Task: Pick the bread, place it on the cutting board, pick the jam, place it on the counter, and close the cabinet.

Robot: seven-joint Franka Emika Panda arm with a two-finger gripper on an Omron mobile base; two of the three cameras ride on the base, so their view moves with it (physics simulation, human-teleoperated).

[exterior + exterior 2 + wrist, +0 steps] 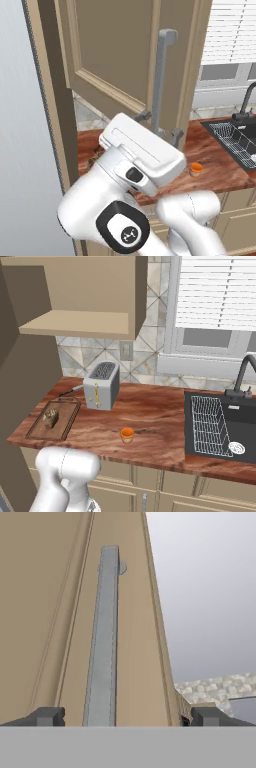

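- In the hand view the tool is sitting at the bottom edge with its two dark fingertips spread wide, one at the lower left and one at the lower right, and it is gripping nothing.
- The long silver handle is running up the middle of the hand view, lying between the two tips; I cannot tell whether either tip is touching it.
- In the left base view the cabinet door is standing open, filling the upper half of the frame, with its handle pointing down toward the white arm in the centre.
- In the right base view the cabinet body is showing at the upper left, its inside open to us.
- The bread is lying on the cutting board at the left of the right base view, near the table's left end.
- The jam is standing upright on the table in the lower centre of the right base view, well apart from the board; the left base view is showing the jam at centre right, just past the arm.
- A toaster is standing just behind the board's right side.
- A dark sink with a wire rack is sitting at the right.
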